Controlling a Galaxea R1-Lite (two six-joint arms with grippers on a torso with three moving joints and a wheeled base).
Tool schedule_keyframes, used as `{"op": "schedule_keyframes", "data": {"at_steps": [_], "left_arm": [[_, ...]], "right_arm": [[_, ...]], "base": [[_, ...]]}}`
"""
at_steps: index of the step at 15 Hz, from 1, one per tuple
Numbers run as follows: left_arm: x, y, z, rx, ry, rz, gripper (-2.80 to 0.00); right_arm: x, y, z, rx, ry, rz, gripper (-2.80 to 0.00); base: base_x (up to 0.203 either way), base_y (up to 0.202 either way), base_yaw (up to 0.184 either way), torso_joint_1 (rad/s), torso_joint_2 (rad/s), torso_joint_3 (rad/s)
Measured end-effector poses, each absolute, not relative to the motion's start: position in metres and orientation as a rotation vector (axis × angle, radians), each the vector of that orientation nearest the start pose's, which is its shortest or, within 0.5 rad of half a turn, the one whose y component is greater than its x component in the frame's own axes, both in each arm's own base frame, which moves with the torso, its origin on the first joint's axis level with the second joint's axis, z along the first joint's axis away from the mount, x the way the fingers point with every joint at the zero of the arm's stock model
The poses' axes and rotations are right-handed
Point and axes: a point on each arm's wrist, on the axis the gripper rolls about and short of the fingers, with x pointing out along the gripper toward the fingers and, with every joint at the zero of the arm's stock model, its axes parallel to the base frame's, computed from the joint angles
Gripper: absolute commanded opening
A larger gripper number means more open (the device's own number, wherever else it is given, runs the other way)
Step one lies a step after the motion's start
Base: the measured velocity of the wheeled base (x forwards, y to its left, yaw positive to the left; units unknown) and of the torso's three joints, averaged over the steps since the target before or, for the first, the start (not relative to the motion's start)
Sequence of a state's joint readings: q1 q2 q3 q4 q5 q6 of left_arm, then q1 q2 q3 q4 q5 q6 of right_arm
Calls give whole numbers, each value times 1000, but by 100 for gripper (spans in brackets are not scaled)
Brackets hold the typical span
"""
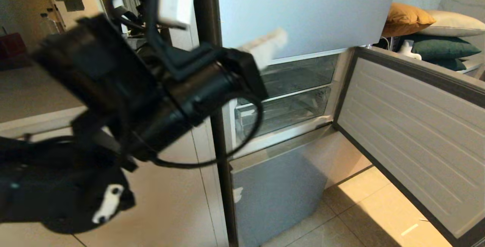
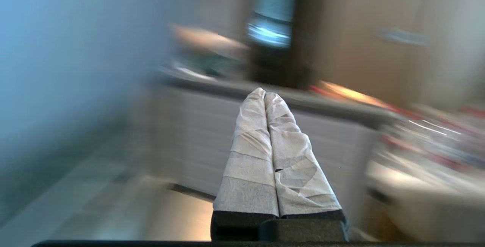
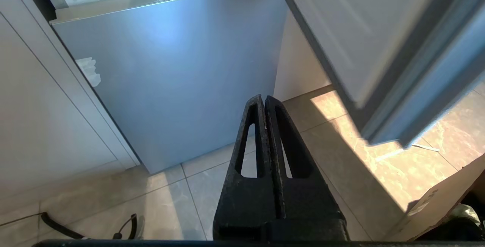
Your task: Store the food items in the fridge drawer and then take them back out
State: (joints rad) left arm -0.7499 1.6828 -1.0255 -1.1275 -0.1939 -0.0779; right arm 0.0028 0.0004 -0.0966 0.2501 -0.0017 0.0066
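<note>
I'm seeing my left arm [image 1: 151,88] filling the near left of the head view, blurred, its gripper [image 1: 278,36] with white-wrapped fingers [image 2: 250,144] pressed together, holding nothing, in front of the top door [image 1: 303,8]. My right gripper [image 3: 264,101] is hanging low, closed and empty, pointing at the lowest front [image 3: 170,69]. Beyond, the middle door [image 1: 409,137] is standing swung open to the right, showing clear bins [image 1: 288,107]. I can't see any food.

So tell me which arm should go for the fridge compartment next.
Left, probably. The left gripper is raised, shut and empty, in front of the top door. The right gripper is shut, low, pointing at the lowest front.
</note>
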Motion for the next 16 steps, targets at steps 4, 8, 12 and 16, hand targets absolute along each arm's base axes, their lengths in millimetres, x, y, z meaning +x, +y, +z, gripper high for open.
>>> {"op": "schedule_keyframes", "data": {"at_steps": [4, 8, 12, 16], "left_arm": [[186, -113, 320, -136, -494, -551, -280], [119, -36, 280, -67, -396, -176, -280], [65, 1, 215, 26, -244, 127, -280], [36, 0, 139, 126, 8, 16, -280]], "right_arm": [[-32, 0, 76, 6, 154, 1, -280], [-32, 0, 76, 6, 154, 0, -280], [-32, 0, 76, 6, 154, 0, -280], [-32, 0, 76, 7, 154, 1, -280]], "base": [[0, 0, 0, 0, 0, 0], [0, 0, 0, 0, 0, 0], [0, 0, 0, 0, 0, 0], [0, 0, 0, 0, 0, 0]]}}
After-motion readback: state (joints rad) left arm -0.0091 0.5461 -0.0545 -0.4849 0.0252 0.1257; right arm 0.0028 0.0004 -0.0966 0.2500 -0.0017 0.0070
